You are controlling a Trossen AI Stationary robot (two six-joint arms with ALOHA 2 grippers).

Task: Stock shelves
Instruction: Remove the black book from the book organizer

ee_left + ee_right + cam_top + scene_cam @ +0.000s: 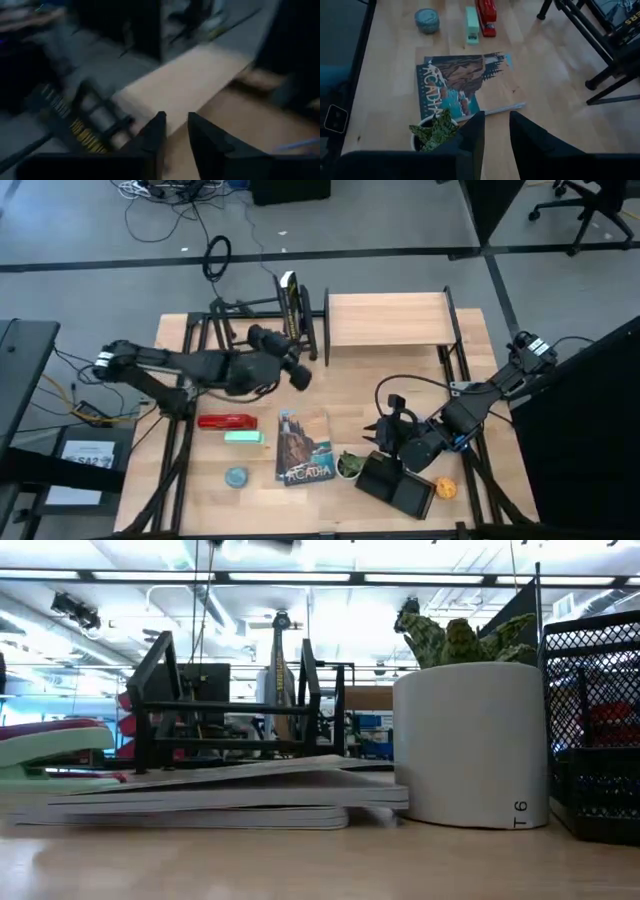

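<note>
The left wrist view is smearing badly: only the left hand's two dark fingers [205, 145] are standing out, with a narrow gap between them and nothing in it, so the left hand [298, 376] is sitting nearly clenched and empty. Beyond them a pale board and a dark spine with yellow lettering are showing, too blurred to read. From above, this hand is hovering between the black metal-tube rack [262, 328] and the wood-board shelf [387, 319], just beside the upright book [290, 304] standing in the rack at the far side of the bench [330, 395].

The low view is hiding most of the scene behind a white plant pot [470, 745] and the flat Acadia book [304, 446]; the rack is showing only as dark tubes far back, and the mesh organizer [595, 725] is being cut off at the frame edge.

The right hand [385, 438] is hanging over the near right part of the bench, close to the small plant and the organizer; its fingers [472, 135] are likewise standing slightly apart and gripping nothing.

The wood-board shelf's top is lying bare. Open bench is stretching between the shelf and the Acadia book. A red stapler [227, 421], a mint stapler [243, 438] and a round tin [236, 477] are crowding the near left, and an orange object [446, 489] is sitting near the front edge.
</note>
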